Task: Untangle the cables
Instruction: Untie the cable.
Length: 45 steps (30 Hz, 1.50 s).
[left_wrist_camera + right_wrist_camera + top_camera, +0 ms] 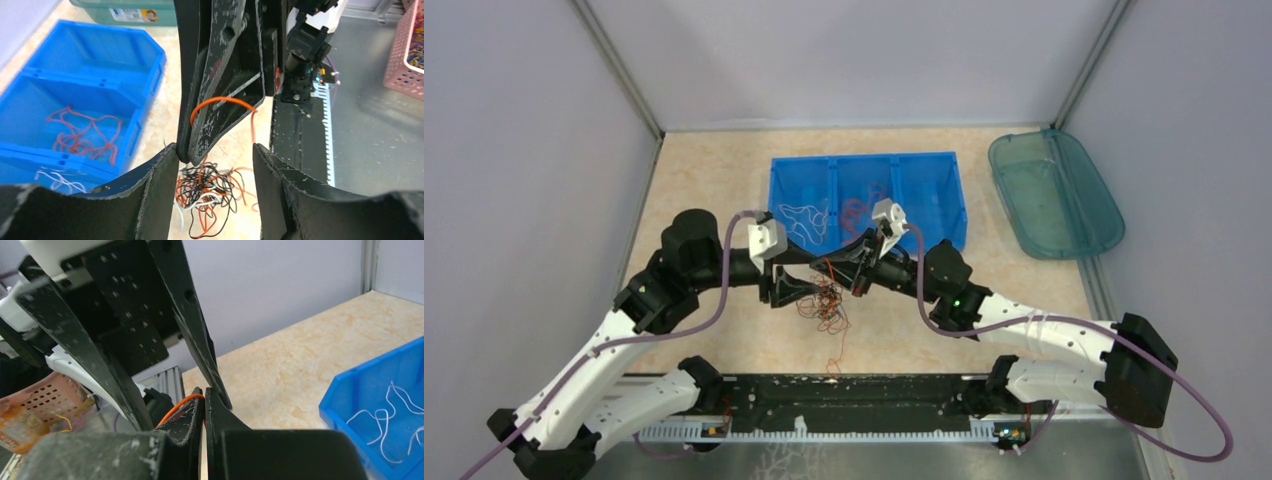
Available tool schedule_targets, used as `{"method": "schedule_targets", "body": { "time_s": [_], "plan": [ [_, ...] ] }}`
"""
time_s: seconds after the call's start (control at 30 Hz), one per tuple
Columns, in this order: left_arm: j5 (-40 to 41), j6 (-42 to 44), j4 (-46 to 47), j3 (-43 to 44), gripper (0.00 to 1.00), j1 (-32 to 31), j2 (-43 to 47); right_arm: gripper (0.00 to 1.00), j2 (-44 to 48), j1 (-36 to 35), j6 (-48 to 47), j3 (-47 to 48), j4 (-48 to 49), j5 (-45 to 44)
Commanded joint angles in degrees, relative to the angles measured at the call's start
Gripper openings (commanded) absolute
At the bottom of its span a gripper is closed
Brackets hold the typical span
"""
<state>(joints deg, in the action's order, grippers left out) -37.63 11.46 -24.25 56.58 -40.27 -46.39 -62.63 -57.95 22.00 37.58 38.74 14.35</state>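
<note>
Right gripper (204, 393): jaws clamped on one orange wire (220, 101). Left gripper (215, 151): jaws apart, near tangled cables (207, 194).

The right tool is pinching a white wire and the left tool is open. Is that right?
Almost. The right tool is pinching a red-orange wire, not a white one; the right wrist view shows it looped out of the closed tool. The left tool is open, as you said.
</note>
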Motion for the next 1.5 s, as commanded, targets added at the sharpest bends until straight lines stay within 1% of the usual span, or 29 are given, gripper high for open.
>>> {"method": "schedule_targets", "body": {
  "time_s": [0.0, 0.1, 0.17, 0.2, 0.3, 0.43, 0.47, 0.53, 0.57, 0.63, 0.7, 0.77, 0.87, 0.97, 1.07, 1.27, 1.47],
  "plan": [
    [-4.04, -4.57, 2.21, -2.00, 0.60, -0.33, -1.78, 0.00, 1.90, 0.36, 2.52, 2.49, 8.67, 1.13],
    [-4.54, -5.73, 3.47, -2.95, 0.58, -0.33, -2.74, 0.00, 1.43, 0.33, 3.53, 2.56, 9.64, 1.65],
    [-4.17, -7.23, 5.38, -3.79, 0.54, -0.29, -2.84, 0.00, 0.87, 0.32, 4.32, 2.65, 10.48, 2.17],
    [-4.24, -7.91, 6.51, -4.12, 0.51, -0.27, -2.95, 0.00, 0.62, 0.34, 4.67, 2.67, 10.82, 2.44],
    [-4.71, -9.13, 8.76, -4.26, 0.35, -0.29, -3.32, 0.00, -0.14, 0.28, 5.02, 3.16, 10.80, 3.43],
    [-4.39, -9.93, 9.88, -3.43, 0.17, -0.09, -3.75, 0.01, -0.58, 0.30, 5.17, 3.35, 10.05, 4.36],
    [-4.45, -10.10, 10.03, -3.36, 0.11, -0.07, -3.79, 0.04, -0.61, 0.23, 5.30, 3.37, 9.84, 4.56],
    [-4.35, -10.27, 10.35, -3.49, 0.01, 0.02, -3.94, 0.19, -0.54, 0.30, 5.46, 3.37, 9.66, 5.10],
    [-4.12, -10.32, 10.41, -3.49, 0.00, 0.06, -3.85, 0.29, -0.42, 0.30, 5.58, 3.37, 9.42, 5.39],
    [-4.03, -9.86, 10.45, -3.37, 0.00, 0.10, -3.80, 0.44, 0.57, 0.30, 5.49, 2.95, 8.65, 5.20],
    [-4.06, -8.30, 10.30, -2.96, 0.00, 0.22, -3.58, 0.53, 2.16, 0.30, 4.98, 1.95, 7.18, 4.62],
    [-4.22, -6.71, 10.03, -2.16, 0.00, 0.20, -3.38, 0.58, 3.90, 0.27, 3.75, 0.82, 4.65, 4.03],
    [-5.69, -5.38, 9.98, -0.39, 0.00, 0.16, -3.37, 0.59, 6.30, 0.38, 3.00, -2.32, 3.49, 1.69],
    [-7.31, -6.08, 10.07, 1.02, 0.00, 0.10, -3.77, 0.57, 6.48, 0.37, 1.94, -4.00, 2.82, 1.18],
    [-8.77, -6.89, 10.43, 2.07, 0.00, 0.11, -4.26, 0.54, 4.22, 0.38, 1.38, -3.11, 2.15, 2.49],
    [-9.09, -7.80, 10.95, 3.01, 0.00, 0.11, -4.79, 0.49, -0.91, 0.28, 2.45, -0.34, 5.52, 4.49],
    [-8.90, -9.33, 12.37, 3.29, 0.00, 0.10, -5.23, 0.44, -5.38, -1.55, 0.58, 2.44, 6.48, 1.56]
  ]
}}
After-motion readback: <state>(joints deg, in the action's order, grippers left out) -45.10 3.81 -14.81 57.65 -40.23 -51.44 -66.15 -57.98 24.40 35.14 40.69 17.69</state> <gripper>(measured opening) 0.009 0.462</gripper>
